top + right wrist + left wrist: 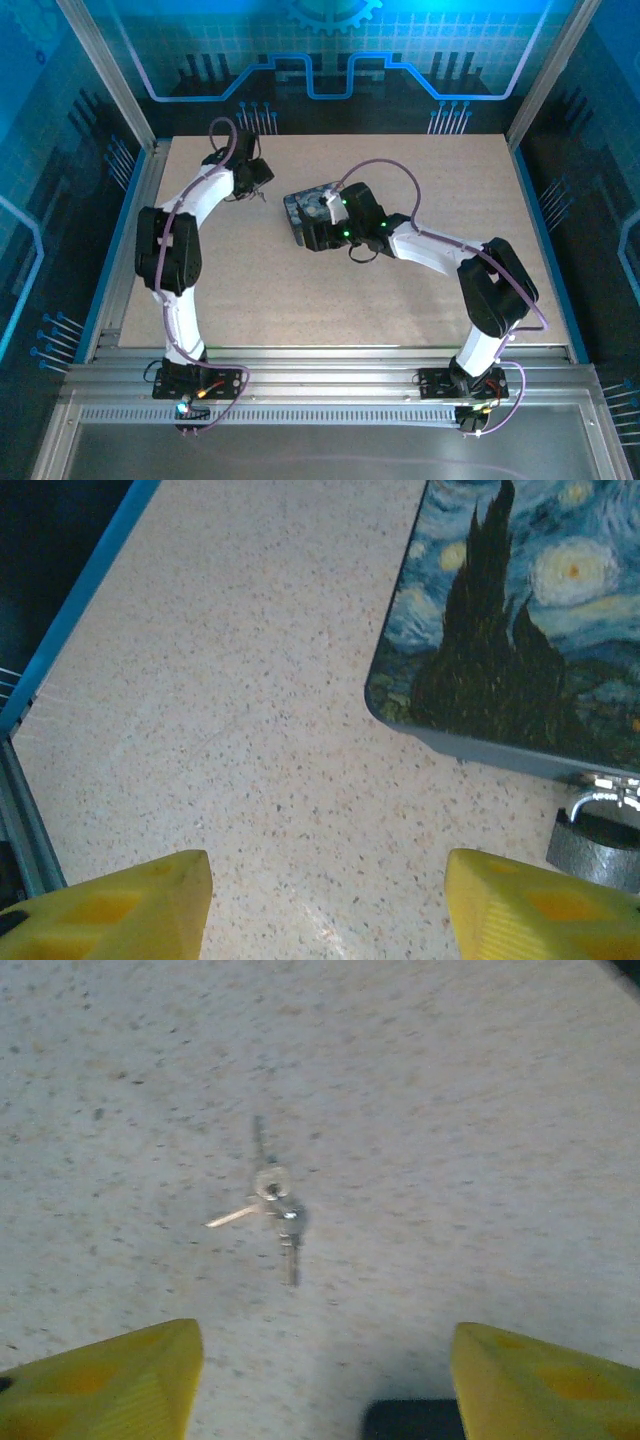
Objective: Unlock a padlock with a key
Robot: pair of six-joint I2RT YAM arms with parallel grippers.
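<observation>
On the speckled table [230, 700], a painted blue box [520, 630] lies ahead and to the right of the right gripper [328, 858], whose jaws are parted and empty. The padlock [598, 845] sits just beside the box. The key [277, 1205] lies ahead of the left gripper [325, 1330], likewise spread, holding nothing.

Starry-print blue box [520, 630] on speckled table [250, 700]

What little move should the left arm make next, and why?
Probably ease the left gripper forward and down over the key: it lies on the table ahead of that open gripper, not yet inside it.
</observation>
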